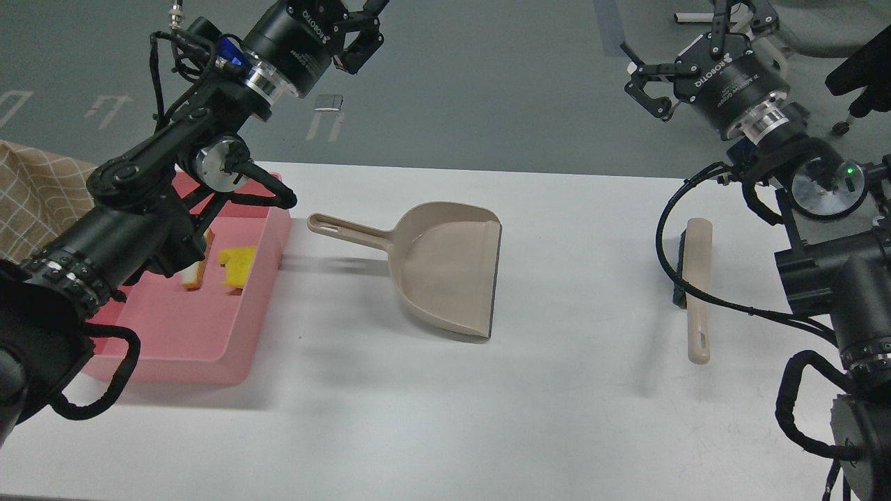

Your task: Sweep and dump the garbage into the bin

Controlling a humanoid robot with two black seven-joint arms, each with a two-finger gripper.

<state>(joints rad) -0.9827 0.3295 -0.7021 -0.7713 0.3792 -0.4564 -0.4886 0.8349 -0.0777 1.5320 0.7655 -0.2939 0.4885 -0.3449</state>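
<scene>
The garbage lies inside the pink bin (pixel 209 351) at the table's left. The bread slice (pixel 195 273) is partly hidden behind my left arm, and the yellow sponge chunk (pixel 237 268) lies just right of it. My left gripper (pixel 365 28) is open and empty, high above the floor beyond the table's far edge and up and right of the bin. Its fingertips reach the top edge of the view. My right gripper (pixel 679 38) is open wide and empty, high at the far right above the brush (pixel 697 289).
The empty beige dustpan (pixel 449 268) lies mid-table with its handle pointing left towards the bin. The beige brush with dark bristles lies at the right, with my right arm's cable across it. A chequered cloth (pixel 35 195) is at the far left.
</scene>
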